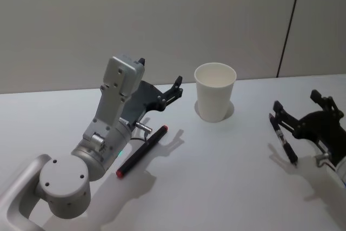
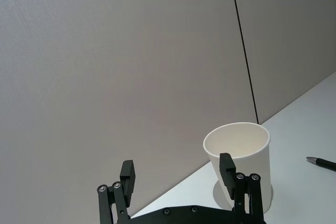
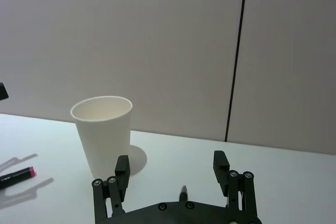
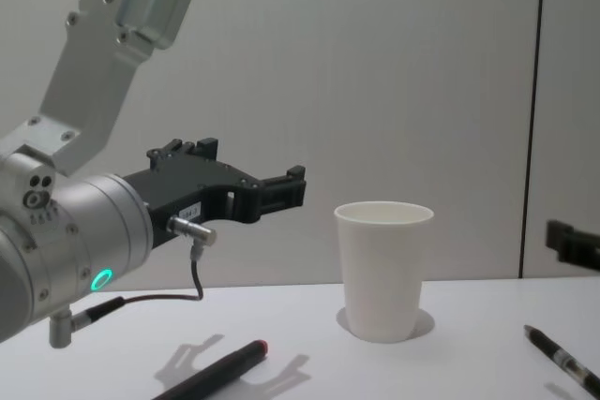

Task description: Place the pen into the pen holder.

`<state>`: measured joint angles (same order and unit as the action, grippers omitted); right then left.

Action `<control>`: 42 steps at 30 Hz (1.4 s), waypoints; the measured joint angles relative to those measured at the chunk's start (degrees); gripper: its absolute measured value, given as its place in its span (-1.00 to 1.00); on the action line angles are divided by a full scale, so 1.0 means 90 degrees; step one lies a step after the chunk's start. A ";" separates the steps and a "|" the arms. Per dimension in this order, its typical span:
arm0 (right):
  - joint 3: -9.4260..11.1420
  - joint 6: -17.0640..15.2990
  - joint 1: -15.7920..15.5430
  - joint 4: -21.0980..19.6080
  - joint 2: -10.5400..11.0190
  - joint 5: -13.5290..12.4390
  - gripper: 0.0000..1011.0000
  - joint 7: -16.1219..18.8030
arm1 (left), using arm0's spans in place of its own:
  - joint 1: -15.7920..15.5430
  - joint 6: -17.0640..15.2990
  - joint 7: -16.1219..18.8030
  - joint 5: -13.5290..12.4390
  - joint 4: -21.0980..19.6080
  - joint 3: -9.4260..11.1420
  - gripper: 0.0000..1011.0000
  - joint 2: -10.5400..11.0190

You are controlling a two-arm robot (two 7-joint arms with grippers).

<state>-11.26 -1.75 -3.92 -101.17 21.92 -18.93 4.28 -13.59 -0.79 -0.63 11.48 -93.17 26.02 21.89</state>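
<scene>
1. The pen holder [image 1: 215, 101], a plain white paper cup, stood upright and empty near the far edge of the white table [image 1: 216, 193], between the two arms.
2. Red-tipped pen [image 1: 141, 151]: it lay flat on the table, slanting towards the cup, close beside the left arm and well short of the cup.
3. Black pen [image 1: 286, 147]: it lay flat on the robot's right, apart from the cup. Which of the two pens the task meant could not be settled from the views.
4. Left gripper [image 2: 177, 177]: it was raised clear of the table and aimed at the back wall, left of the cup, its fingers spread wide with nothing between them.
5. Right gripper [image 3: 171, 169]: it hung low over the black pen, its fingers likewise spread wide and empty, and the pen's tip showed between them in the right wrist view.
6. Handling, as a judgement: either pen looked light, stiff and smooth, apt to roll, and best pinched across the barrel near its middle. The cup looked light and easily tipped, so the pen should enter tip-down within the rim without striking the wall.
</scene>
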 joint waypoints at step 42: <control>-0.0003 -0.1859 0.0101 -0.0236 -0.0330 0.0163 0.98 -0.1112 | 0.0000 0.0000 0.0000 0.0000 0.0000 0.0000 0.98 0.0000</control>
<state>-11.29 -18.49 -3.01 -103.30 18.95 -17.46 -5.73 -13.59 -0.79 -0.63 11.48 -93.18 26.02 21.89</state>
